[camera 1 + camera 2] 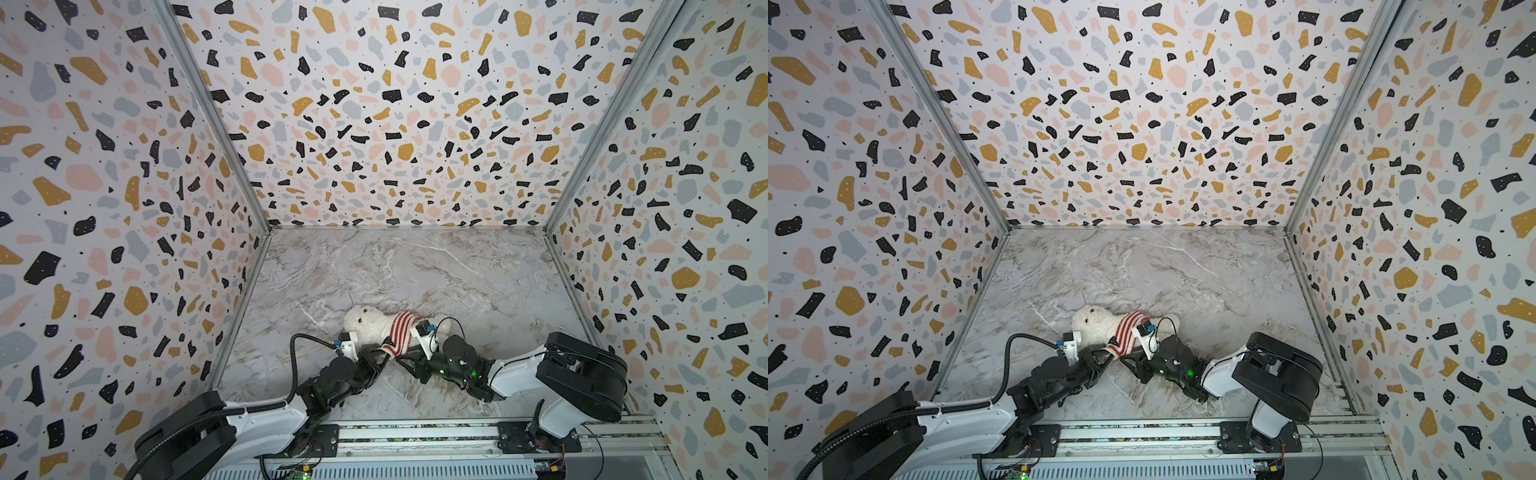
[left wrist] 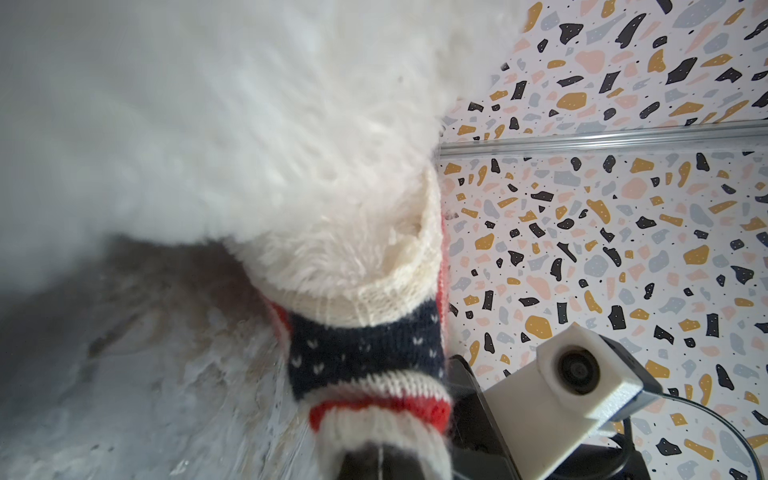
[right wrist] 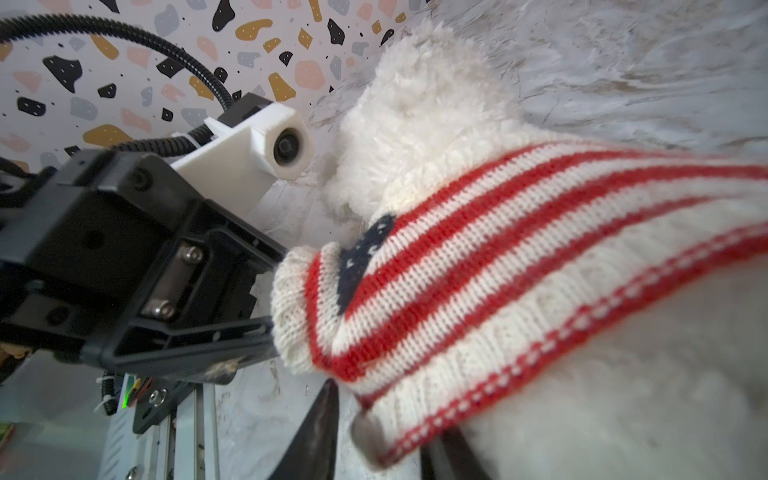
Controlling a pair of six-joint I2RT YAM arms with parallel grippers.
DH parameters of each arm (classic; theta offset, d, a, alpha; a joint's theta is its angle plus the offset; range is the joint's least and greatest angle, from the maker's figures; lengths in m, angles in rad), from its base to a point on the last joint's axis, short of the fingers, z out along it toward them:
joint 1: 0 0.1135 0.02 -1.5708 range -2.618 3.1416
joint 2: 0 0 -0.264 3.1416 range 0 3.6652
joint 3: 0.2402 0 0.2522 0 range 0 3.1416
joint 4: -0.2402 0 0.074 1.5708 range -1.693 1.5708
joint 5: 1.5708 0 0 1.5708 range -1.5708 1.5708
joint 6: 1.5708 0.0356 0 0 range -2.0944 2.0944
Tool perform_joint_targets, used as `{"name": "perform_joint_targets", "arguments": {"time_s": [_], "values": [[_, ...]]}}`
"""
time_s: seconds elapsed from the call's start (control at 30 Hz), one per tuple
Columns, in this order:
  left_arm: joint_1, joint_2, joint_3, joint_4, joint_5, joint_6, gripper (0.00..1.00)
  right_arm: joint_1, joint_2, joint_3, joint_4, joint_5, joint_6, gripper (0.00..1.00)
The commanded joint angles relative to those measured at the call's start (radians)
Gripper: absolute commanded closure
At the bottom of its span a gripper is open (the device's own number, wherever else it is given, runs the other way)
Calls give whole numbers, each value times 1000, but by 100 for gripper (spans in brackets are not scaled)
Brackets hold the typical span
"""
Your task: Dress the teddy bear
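1. The teddy bear (image 1: 370, 326) is lying on the marble tabletop (image 1: 457, 270), toward the 6 o'clock edge in both top views. Its head is pointing to 9 o'clock and its legs to 3 o'clock.
2. A striped knitted sweater (image 1: 401, 328) is sitting round its middle, with one sleeve trailing out toward 6 o'clock. Whether a paw is inside that sleeve I cannot tell.
3. The left tool (image 2: 378, 455) is clenching the sleeve's ribbed cuff (image 3: 291, 307).
4. The right tool (image 3: 382, 432) is straddling the lower hem (image 1: 408, 338) at the bear's 5 o'clock side. The jaws are standing either side of the knit; I cannot tell if they are pinching it.
5. Handling, as a judgement: the bear is looking light, squashy and limp, so it is likely to slide or roll on the smooth marble rather than resist a tug. The fur is offering little purchase.
6. The knit is looking stretchy and prone to snagging. The ribbed cuff and hem are looking like the firmest places to hold. To steady the bear itself, a hold across the torso or a stubby limb is looking safer than one on loose fur.
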Motion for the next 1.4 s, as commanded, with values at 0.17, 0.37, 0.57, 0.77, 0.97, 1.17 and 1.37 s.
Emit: {"name": "perform_joint_targets", "arguments": {"time_s": [0.17, 0.37, 0.57, 0.77, 0.97, 1.17, 1.37], "values": [[-9, -45, 21, 2, -17, 21, 100, -32, -41, 19, -49, 23, -29, 100], [-10, -95, 10, -67, -36, 76, 100, -50, -124, -5, -151, 119, -54, 100], [0, -142, -9, -146, -16, 149, 100, -83, -163, -10, -178, 130, -63, 100], [14, -157, -12, -210, 52, 229, 100, -98, -157, 1, -202, 136, -70, 100], [31, -149, 52, -372, 156, 418, 100, -98, -152, 5, -227, 157, -70, 100], [50, -148, 104, -512, 245, 576, 100, -104, -168, -1, -245, 172, -69, 100], [64, -112, 170, -622, 250, 697, 100, -103, -177, 10, -277, 151, -78, 100]]}}
